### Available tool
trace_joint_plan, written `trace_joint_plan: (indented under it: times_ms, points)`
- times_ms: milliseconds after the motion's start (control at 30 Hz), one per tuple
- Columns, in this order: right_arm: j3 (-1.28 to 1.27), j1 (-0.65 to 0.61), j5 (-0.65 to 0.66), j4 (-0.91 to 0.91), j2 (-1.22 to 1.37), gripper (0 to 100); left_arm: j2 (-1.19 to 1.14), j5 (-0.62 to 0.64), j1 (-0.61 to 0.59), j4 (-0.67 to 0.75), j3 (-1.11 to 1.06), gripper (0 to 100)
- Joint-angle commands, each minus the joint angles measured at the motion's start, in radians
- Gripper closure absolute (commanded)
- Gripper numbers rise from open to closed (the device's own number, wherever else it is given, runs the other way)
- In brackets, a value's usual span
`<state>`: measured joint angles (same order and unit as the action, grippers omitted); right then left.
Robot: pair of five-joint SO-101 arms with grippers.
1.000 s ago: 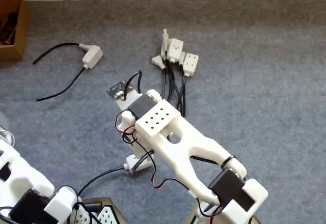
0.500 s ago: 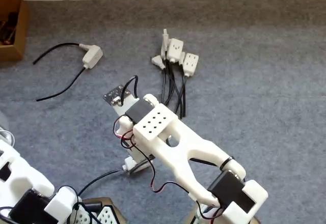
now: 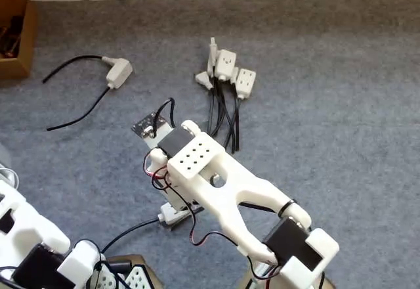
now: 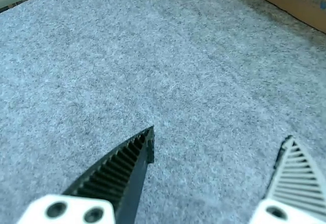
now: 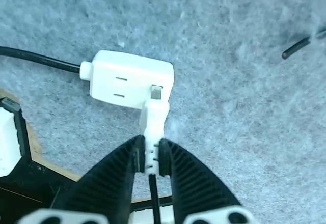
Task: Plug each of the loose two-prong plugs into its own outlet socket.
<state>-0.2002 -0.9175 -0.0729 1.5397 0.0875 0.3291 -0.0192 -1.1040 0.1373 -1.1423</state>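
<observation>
Between fingers [image 5: 114, 178], one plug [image 5: 153, 127] (one outlet [image 5: 127, 78])

No word, number or sign can be read in any of the views. The cardboard box [image 4: 305, 0] in the left wrist view carries a few small blue marks along its side, but they are too blurred to make out as letters or digits.

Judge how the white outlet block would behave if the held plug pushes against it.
The outlet block looks small and light, lying loose on the carpet, so it would probably slide rather than resist. Its black cord seems floppy and unlikely to anchor it.
</observation>
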Motion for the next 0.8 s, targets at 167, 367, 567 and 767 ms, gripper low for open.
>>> trace_joint_plan:
  times_ms: [167,367,567,767]
  points:
    - [0.079,-0.007,0.011,-0.028,0.102,99.1,0.001,-0.009,-0.007,0.017,-0.004,63]
    - [0.007,-0.007,0.011,-0.143,0.104,99.1,0.007,-0.009,-0.004,0.021,-0.033,63]
    - [0.012,-0.002,0.011,-0.097,0.101,87.5,0.008,-0.075,0.012,0.012,-0.027,63]
    - [0.093,-0.001,0.071,-0.047,0.048,53.6,0.008,-0.08,0.039,-0.046,-0.025,63]
